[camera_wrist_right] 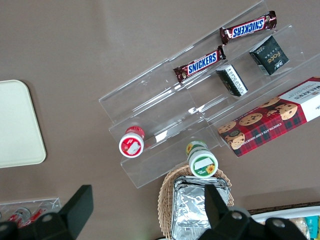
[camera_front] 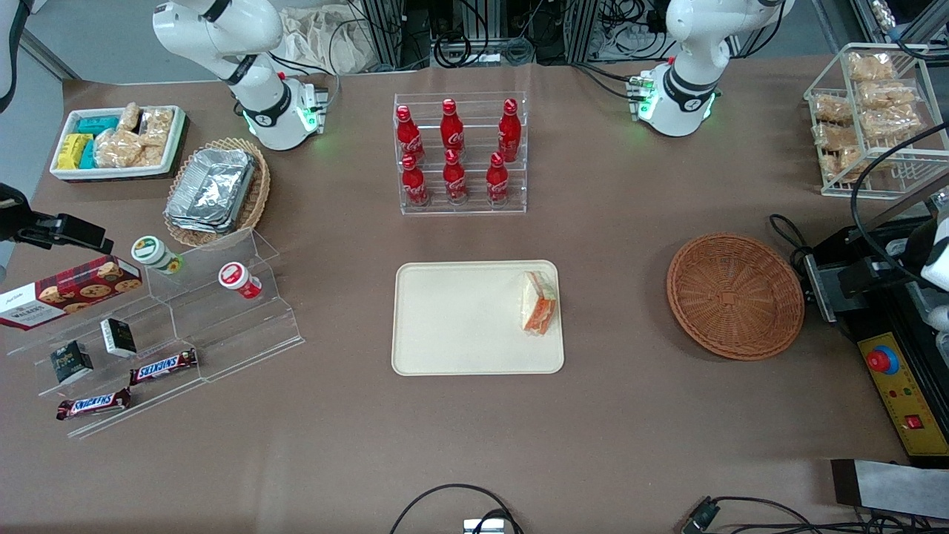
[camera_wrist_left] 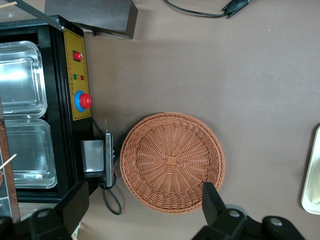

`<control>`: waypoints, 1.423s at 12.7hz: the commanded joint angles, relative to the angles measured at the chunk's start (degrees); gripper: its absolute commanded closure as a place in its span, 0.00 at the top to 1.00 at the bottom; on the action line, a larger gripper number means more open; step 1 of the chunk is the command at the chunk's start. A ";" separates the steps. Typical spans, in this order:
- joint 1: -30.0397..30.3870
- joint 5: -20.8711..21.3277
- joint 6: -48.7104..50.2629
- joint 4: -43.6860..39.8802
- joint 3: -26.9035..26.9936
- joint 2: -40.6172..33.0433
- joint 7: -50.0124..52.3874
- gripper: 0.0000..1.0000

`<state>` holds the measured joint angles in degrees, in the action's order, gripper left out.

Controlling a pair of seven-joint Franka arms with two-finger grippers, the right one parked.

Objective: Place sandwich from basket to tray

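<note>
The sandwich (camera_front: 539, 302), a wrapped white wedge with orange filling, lies on the cream tray (camera_front: 460, 319), at the tray's end toward the working arm. The round reddish-brown basket (camera_front: 734, 295) stands empty beside the tray, toward the working arm's end of the table. In the left wrist view my gripper (camera_wrist_left: 145, 210) hangs open and empty high above the table, at the rim of the basket (camera_wrist_left: 172, 161) next to a black machine. A strip of the tray's rim (camera_wrist_left: 312, 185) shows there too. The sandwich just shows at the edge of that view.
A black machine with a red button (camera_front: 884, 360) stands beside the basket, with steel pans (camera_wrist_left: 22, 115) in it. A clear rack of red bottles (camera_front: 460, 152) is farther from the camera than the tray. Acrylic steps with snacks (camera_front: 185, 326) lie toward the parked arm's end.
</note>
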<state>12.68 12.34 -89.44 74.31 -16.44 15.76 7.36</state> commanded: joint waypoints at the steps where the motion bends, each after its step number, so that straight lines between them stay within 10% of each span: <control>1: -4.14 -2.84 -1.87 5.04 7.01 -4.76 -5.49 1.00; 18: -11.18 -10.57 3.74 12.87 12.39 -18.66 -7.98 1.00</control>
<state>2.36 3.90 -85.82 84.54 -5.18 -0.74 -0.01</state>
